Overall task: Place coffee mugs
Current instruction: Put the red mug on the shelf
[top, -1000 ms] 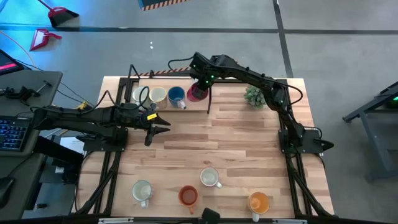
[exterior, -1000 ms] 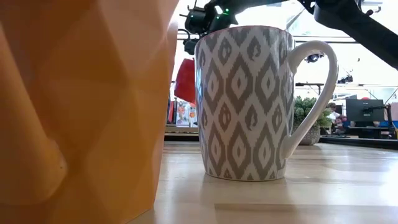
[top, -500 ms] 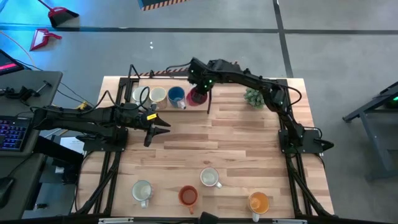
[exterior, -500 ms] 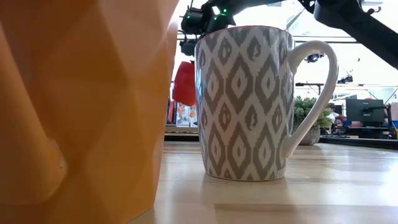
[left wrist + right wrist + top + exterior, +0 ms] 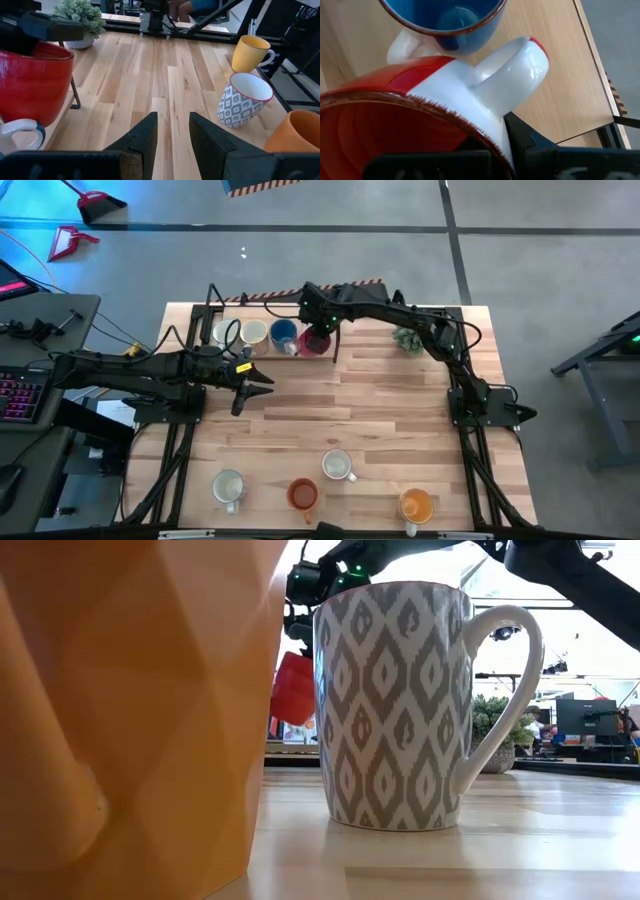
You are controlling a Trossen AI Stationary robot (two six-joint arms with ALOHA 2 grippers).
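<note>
A row of mugs stands along the far edge in the high view: white mug, cream mug, blue mug. My right gripper is shut on the red mug, right beside the blue one. In the low view the red mug hangs tilted above the far tabletop. Near the front edge stand a white mug, a red-orange mug, a patterned white mug and a yellow-orange mug. My left gripper waits open over the table's left middle. My right gripper holds the red mug by its rim beside the white handle. One finger lies outside the wall under the handle's root, and the other looks to be inside the cup. It comes from above, slanting. The mug hangs tilted, its base off the table.
A small green plant stands at the far right. A thin black metal stand rises just right of the red mug. Bare wood lies across the table's middle. Black frame legs run along both side edges.
My right gripper has carried the red mug down and toward the table's front edge. The mug hangs lower in the low view than a second ago. The hold has stayed shut.
</note>
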